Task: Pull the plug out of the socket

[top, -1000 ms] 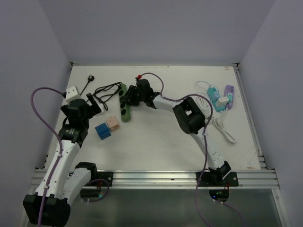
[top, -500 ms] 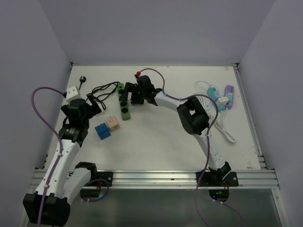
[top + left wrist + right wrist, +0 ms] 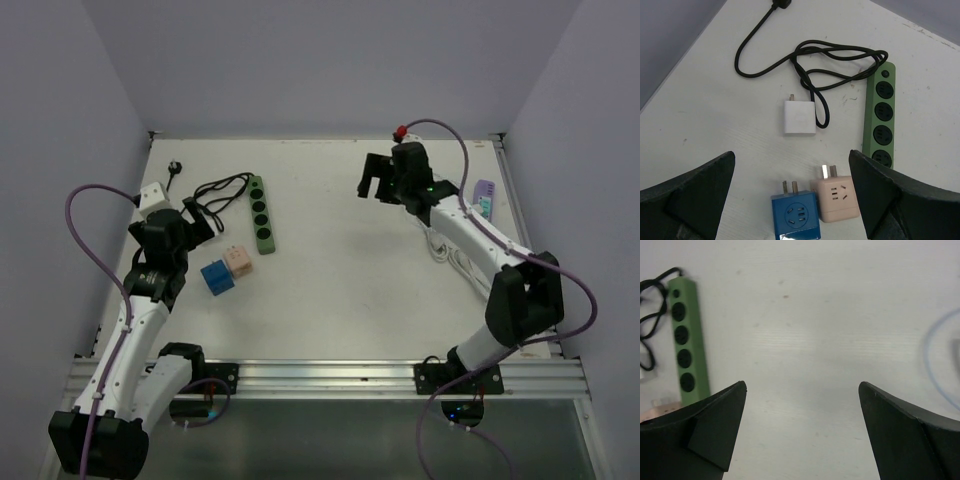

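The green four-socket power strip (image 3: pixel 262 215) lies on the white worktop (image 3: pixel 330 290) with all sockets empty. The white square plug (image 3: pixel 800 118) lies near it, apart. The left gripper (image 3: pixel 196 218) and right gripper (image 3: pixel 377 180) stand wide, holding nothing.

Table count
One green power strip (image 3: pixel 878 122) with four sockets, one black cord (image 3: pixel 835 55), one white charger (image 3: pixel 800 118), one blue cube adapter (image 3: pixel 795 215), one pink cube adapter (image 3: pixel 838 197).

The green power strip (image 3: pixel 879 120) lies flat, all four sockets empty. The white plug (image 3: pixel 800 118) lies flat beside the strip's long side, not touching it.
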Tool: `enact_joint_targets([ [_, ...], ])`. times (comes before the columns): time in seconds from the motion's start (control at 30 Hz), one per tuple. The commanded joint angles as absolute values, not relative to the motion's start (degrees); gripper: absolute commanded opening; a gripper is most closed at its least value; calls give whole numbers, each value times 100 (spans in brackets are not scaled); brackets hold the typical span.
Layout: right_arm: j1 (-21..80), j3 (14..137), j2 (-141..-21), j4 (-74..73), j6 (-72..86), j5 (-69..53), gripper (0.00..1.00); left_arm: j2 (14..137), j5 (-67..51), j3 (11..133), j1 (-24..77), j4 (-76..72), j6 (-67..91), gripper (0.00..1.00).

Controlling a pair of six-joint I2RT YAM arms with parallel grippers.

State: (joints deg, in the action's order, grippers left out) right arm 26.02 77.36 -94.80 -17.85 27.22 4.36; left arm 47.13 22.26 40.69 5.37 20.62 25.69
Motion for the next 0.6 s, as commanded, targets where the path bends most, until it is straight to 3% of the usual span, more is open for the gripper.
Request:
enact_joint_targets([
  [0.0,1814,6745,-8731,-2347,2443,1380,99,4623,2162,4052,510,1846,2443,100],
  [0.3,-269,5450,-7981,-2558,2803,1389,97,4614,2136,4052,501,1846,2435,100],
  [0.57,-844,5107,-8173,-2408,3032,1327,95,4632,2057,4043,510,1828,2417,100],
])
